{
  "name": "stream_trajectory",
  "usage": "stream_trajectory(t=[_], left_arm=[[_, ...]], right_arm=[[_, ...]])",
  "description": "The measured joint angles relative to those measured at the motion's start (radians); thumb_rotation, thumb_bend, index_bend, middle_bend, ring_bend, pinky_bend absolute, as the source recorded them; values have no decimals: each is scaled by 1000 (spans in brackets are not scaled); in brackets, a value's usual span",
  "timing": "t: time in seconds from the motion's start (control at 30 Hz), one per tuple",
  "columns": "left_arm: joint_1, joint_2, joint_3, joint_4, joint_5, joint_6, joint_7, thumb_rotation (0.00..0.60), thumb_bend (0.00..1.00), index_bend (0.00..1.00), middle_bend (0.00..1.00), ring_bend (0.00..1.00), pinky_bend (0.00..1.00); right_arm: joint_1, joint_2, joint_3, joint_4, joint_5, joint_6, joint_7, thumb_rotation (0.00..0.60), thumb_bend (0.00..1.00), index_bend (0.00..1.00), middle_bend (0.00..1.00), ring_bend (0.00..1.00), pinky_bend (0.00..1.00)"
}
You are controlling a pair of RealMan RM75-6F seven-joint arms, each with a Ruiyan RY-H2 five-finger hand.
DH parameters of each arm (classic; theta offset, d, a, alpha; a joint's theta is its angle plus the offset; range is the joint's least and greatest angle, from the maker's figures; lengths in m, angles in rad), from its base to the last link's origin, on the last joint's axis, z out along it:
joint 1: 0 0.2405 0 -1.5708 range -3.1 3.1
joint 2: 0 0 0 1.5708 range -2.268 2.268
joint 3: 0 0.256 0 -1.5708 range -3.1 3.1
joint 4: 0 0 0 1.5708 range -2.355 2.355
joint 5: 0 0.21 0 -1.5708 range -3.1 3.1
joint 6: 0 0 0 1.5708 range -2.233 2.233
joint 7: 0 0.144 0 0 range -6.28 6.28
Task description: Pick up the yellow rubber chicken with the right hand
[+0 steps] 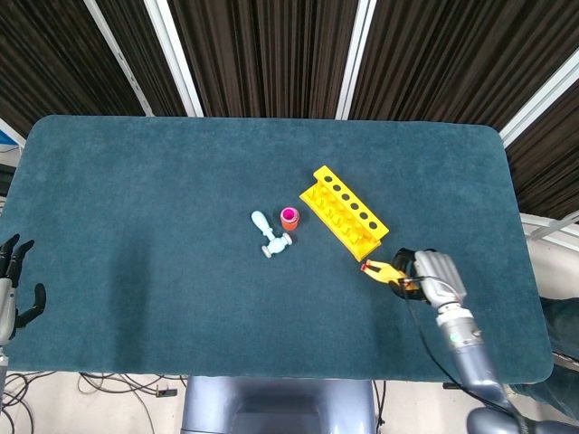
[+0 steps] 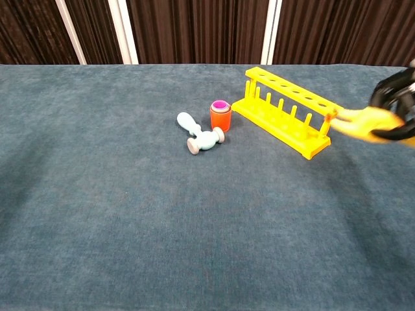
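Note:
The yellow rubber chicken (image 1: 385, 271) is off the table, held in my right hand (image 1: 430, 278), with its red-tipped feet pointing left. In the chest view the chicken (image 2: 363, 121) hangs in the air at the right edge, level with the rack's top, and only part of my right hand (image 2: 397, 107) shows there. My left hand (image 1: 13, 285) is at the far left beside the table's front edge, fingers spread and holding nothing.
A yellow test-tube rack (image 1: 345, 210) lies just left of the lifted chicken. An orange cup with a pink top (image 1: 289, 218) and a light blue toy (image 1: 270, 236) sit near the middle of the teal table (image 1: 136, 199).

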Motion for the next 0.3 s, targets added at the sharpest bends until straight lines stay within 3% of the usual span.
stream_trajectory(t=[0.3], left_arm=[[7,-2,3,-1,5,12,5,600,526,98,0,0,0]], right_arm=[[-83,208,14,-95,-201,49,271,600,512,566,575,571,363]])
